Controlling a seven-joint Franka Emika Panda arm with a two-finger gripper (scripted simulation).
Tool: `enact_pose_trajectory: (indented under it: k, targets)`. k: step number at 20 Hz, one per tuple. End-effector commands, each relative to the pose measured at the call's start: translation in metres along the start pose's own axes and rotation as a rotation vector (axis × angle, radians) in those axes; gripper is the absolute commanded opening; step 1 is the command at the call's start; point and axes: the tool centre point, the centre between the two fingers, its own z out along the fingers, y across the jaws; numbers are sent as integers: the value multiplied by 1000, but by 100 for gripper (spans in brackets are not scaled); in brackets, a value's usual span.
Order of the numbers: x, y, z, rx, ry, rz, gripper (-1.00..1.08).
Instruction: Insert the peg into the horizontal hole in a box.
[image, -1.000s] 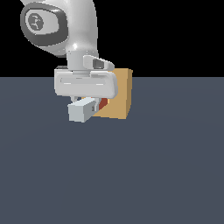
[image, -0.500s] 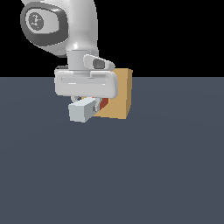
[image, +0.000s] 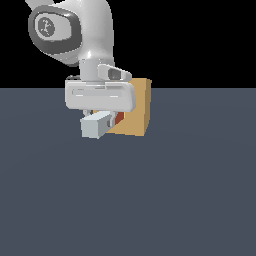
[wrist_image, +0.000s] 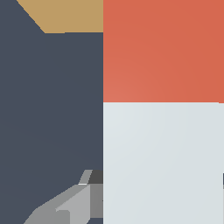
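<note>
Looking across the dark grey-blue surface (image: 150, 200) I see only black behind it. From the exterior view's left: the peg (image: 97, 124), its pale end toward the camera, is clamped in my hand (image: 101, 116); its red end meets the box (image: 137, 112) face, where the hole is hidden. In the wrist view one finger (wrist_image: 74, 205) presses the peg's side. Against the earlier frames, my arm, hand and the peg have shifted slightly to the right.

Open dark tabletop (image: 175, 200) on every near side, free for passage. Blocked behind by the tan box (image: 140, 112), with the peg (image: 100, 124) lying across its front face, red end touching it, under the hand (image: 102, 117).
</note>
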Motion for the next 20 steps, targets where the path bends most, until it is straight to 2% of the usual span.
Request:
enact_pose_trajectory:
  k: [1, 12, 20]
  targets:
    - [13, 1, -2, -5, 2, -1, -100]
    - [94, 1, -4, -8, 4, -1, -100]
    - [113, 3, -5, -9, 4, -1, -100]
